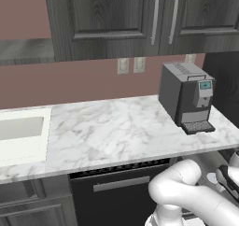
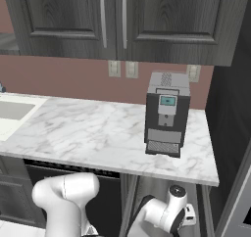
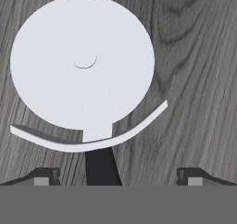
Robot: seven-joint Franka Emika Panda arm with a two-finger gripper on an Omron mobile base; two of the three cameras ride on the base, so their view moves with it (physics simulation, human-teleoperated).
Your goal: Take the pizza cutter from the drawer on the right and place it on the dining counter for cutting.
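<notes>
- Pizza cutter [image 3: 83, 65]: lies flat on the grey wood-grain drawer floor [image 3: 199, 79], directly beneath the hand.
- Long axis: the round silver wheel points toward the top of the hand view; the thin dark handle [image 3: 102, 167] runs back between the two fingertips.
- Gripper [image 3: 115, 177]: jaws spread wide, holding nothing, one tip on each side of the handle.
- Judgement: a straight descent should bring the fingers astride the handle.
- Base views: the arm reaches low, under the marble worktop [image 1: 116, 127] by the coffee machine [image 1: 186, 96].
</notes>
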